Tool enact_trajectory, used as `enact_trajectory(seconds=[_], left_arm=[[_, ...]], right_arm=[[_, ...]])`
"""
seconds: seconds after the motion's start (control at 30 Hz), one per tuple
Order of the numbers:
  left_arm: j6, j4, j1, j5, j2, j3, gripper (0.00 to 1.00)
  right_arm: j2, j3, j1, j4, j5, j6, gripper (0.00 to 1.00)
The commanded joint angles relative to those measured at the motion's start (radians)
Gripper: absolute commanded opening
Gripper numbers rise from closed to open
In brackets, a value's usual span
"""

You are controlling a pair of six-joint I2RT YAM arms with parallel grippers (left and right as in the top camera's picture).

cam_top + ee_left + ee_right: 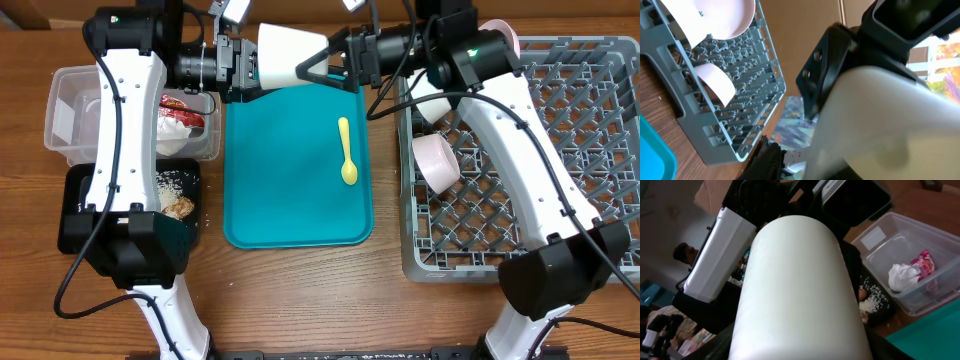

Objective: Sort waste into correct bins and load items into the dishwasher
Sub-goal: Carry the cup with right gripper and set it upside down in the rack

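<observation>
Fingers (312, 65) of your right gripper (305, 62) lie along the narrow end of the white cup (288, 55), closed on it. In the right wrist view, the cup (800, 290) fills the middle of the frame with dark finger edges on both sides. Your left gripper (250, 65) meets the cup's wide end from the other side and touches it. You cannot tell from any view whether its fingers are spread or pinched on the rim. The cup lies on its side in the air between the two grippers, above the far edge of the teal tray (290, 190).

On that tray, toward its right side, the yellow spoon (347, 155) lies with its bowl toward you and touches nothing else.

To the right stands the grey dish rack (600, 140). A pale bowl (437, 160) stands on edge near its left wall, and the left wrist view shows the pinkish plate (725, 17) upright farther in.

Left of the teal tray, the clear tub (70, 110) holds the crumpled napkin (175, 135) and the red wrapper (185, 105), which touch each other. Just in front of the tub, the black tray (75, 215) holds scattered rice grains (175, 183) and the brown lump (178, 208).
</observation>
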Motion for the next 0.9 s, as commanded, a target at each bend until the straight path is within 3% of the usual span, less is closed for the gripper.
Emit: enact_trajectory(seconds=[0.0,0.37,0.67,0.87], left_arm=[[0.030,-0.003,-0.005,-0.011,-0.006,0.016,0.31],[0.030,-0.003,-0.005,-0.023,-0.006,0.016,0.33],[0.011,0.023,-0.008,-0.244,-0.006,0.016,0.33],[-0.108,0.079,-0.015,-0.488,-0.006,0.016,0.33]], right_arm=[[-0.040,0.007,-0.065,-0.002,-0.022,-0.007,0.56],[-0.041,0.007,-0.294,-0.171,0.037,-0.013,0.60],[-0.126,0.007,-0.395,-0.581,0.632,-0.082,0.64],[-0.221,0.007,-0.391,-0.783,1.032,0.004,0.66]])
